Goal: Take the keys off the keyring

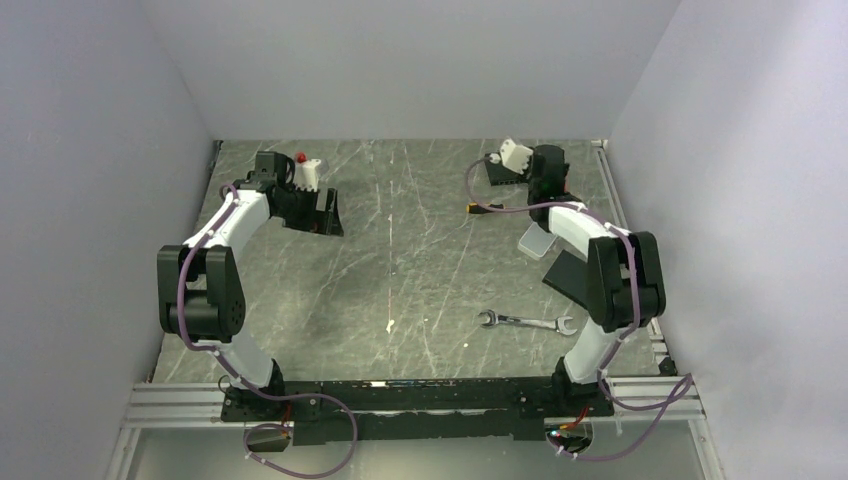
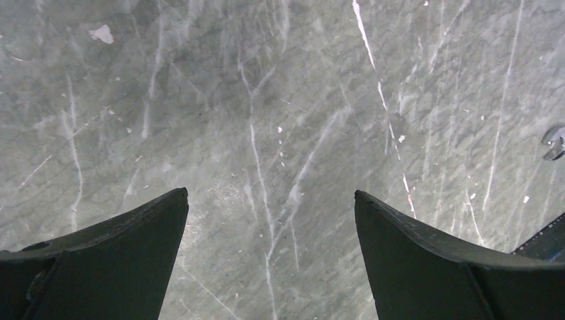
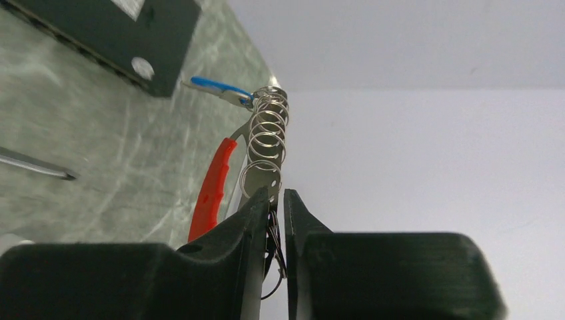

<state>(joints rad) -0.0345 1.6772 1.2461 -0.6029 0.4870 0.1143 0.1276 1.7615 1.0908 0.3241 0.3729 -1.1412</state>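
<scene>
My right gripper point(image 3: 274, 197) is shut on the keyring point(image 3: 266, 137), a chain of thin silvery rings that stands out past the fingertips. A red tool handle point(image 3: 212, 190) hangs beside the left finger. A key with a blue head point(image 3: 210, 85) sticks out at the far end of the rings; other keys are not clearly visible. In the top view this gripper point(image 1: 495, 180) is held up at the back right. My left gripper point(image 2: 270, 193) is open and empty over bare table, at the back left in the top view point(image 1: 328, 215).
A silver open-ended wrench point(image 1: 527, 322) lies front right of centre; its end shows in the left wrist view point(image 2: 554, 143). A clear plastic piece point(image 1: 537, 242) and a black block point(image 1: 572, 275) sit by the right arm. A thin metal shaft point(image 3: 36, 165) lies on the table.
</scene>
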